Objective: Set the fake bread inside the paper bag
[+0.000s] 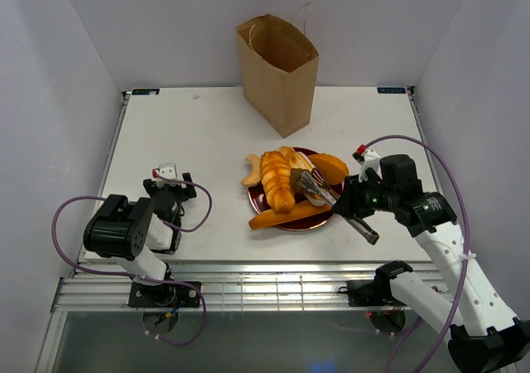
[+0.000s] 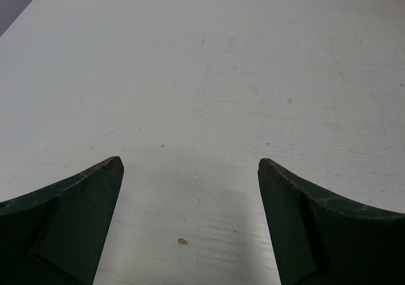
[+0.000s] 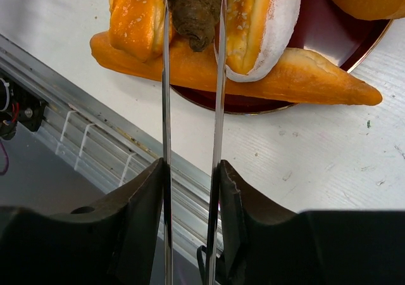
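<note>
The fake bread is piled on a dark red plate [image 1: 256,201]: a long baguette [image 1: 290,217] along the front, a sesame loaf [image 1: 277,181], a round bun [image 1: 330,167]. My right gripper [image 1: 352,209] is shut on a pair of metal tongs [image 3: 166,107]. In the right wrist view the tong tips pinch a dark brown croissant [image 3: 193,9], beside a white-edged filled roll [image 3: 253,25] and above the baguette [image 3: 304,76]. The paper bag [image 1: 280,75] stands upright and open at the back. My left gripper [image 2: 190,171] is open over bare table at the near left.
The white table's near edge with its metal rail [image 3: 95,139] runs just below the plate. White walls enclose the left, right and back.
</note>
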